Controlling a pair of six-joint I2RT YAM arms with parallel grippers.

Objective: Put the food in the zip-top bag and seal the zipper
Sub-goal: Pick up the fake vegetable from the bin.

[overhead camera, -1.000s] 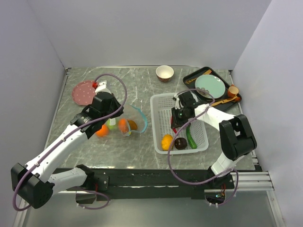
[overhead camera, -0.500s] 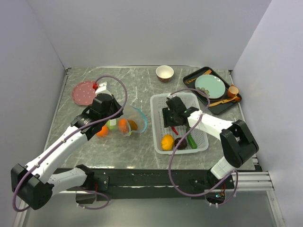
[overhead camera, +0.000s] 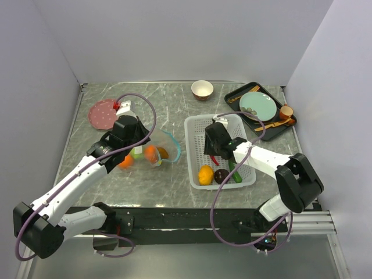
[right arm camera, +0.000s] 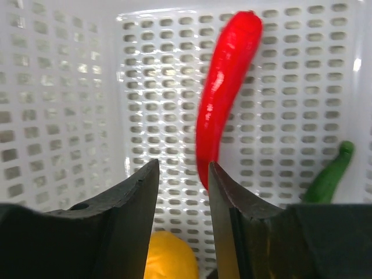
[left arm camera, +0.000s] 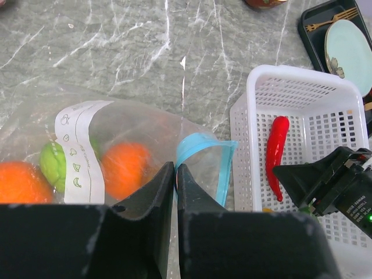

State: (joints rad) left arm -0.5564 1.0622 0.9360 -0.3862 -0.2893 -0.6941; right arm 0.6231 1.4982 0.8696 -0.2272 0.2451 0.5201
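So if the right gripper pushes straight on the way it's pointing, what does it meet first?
Likely the red chili, its near tip just ahead of the right gripper; otherwise the white basket floor. Depth is unclear.

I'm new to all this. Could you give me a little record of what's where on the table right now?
In the bag: two oranges, green apple
In the basket: red chili, green pepper, yellow fruit, dark round fruit
Bag mouth: open, not sealed
Left arm: jaws shut on the bag at its blue edge
Right arm: jaws open, over the chili
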